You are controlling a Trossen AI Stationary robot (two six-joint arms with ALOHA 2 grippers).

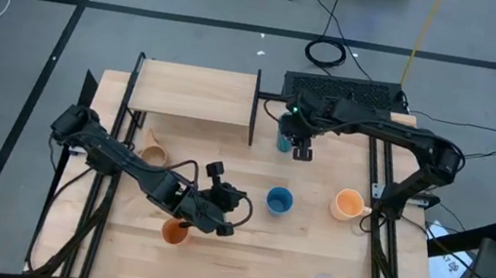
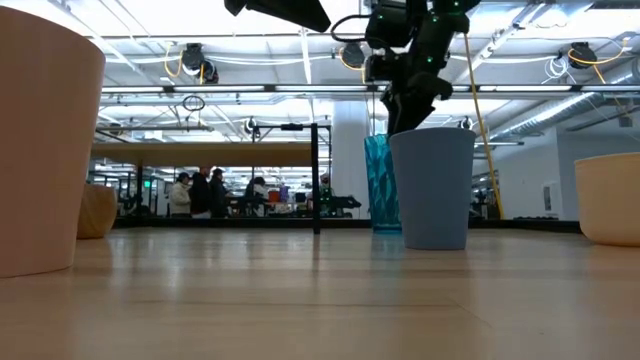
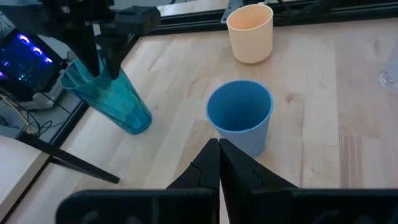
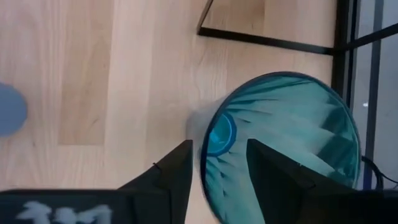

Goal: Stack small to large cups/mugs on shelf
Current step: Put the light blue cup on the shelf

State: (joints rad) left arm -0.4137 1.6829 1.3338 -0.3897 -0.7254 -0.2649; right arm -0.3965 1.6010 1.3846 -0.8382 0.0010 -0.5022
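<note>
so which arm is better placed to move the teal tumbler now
Right. The right gripper is open astride the teal tumbler's rim beside the shelf. The left gripper is shut, back near the blue cup.

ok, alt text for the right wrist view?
Looking down past the right gripper, its open fingers straddle the rim of the teal tumbler, one finger inside, one outside. The tumbler stands on the light-wood tabletop beside the shelf's black frame.

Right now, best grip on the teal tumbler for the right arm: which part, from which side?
Probably the rim wall, from straight above. The teal tumbler stands upright and open-mouthed beside the shelf. The right gripper already straddles that wall, one finger inside, one outside.
</note>
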